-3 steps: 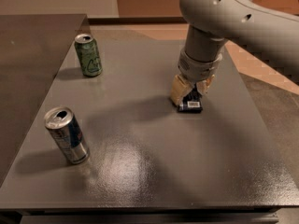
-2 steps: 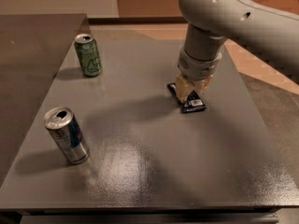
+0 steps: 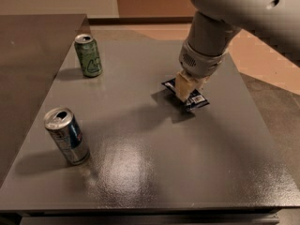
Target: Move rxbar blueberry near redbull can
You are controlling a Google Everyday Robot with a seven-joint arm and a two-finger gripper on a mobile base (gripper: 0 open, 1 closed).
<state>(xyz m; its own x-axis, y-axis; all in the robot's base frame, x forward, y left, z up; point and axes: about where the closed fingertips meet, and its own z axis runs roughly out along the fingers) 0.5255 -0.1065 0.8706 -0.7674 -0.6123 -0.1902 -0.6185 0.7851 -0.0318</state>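
Grey matte table [image 3: 154, 172], faint sheen at front. Gripper [image 3: 188, 89] at centre-right, cream fingers pinched onto the middle of the bar [image 3: 198, 100]. The bar is a flat, dark navy wrapper with white patches, its ends sticking out both sides. Can't tell if it clears the surface. Redbull can [image 3: 68, 136] is slim, silver-blue, upright at front-left, well apart. Green can [image 3: 88, 55] stands at back-left.
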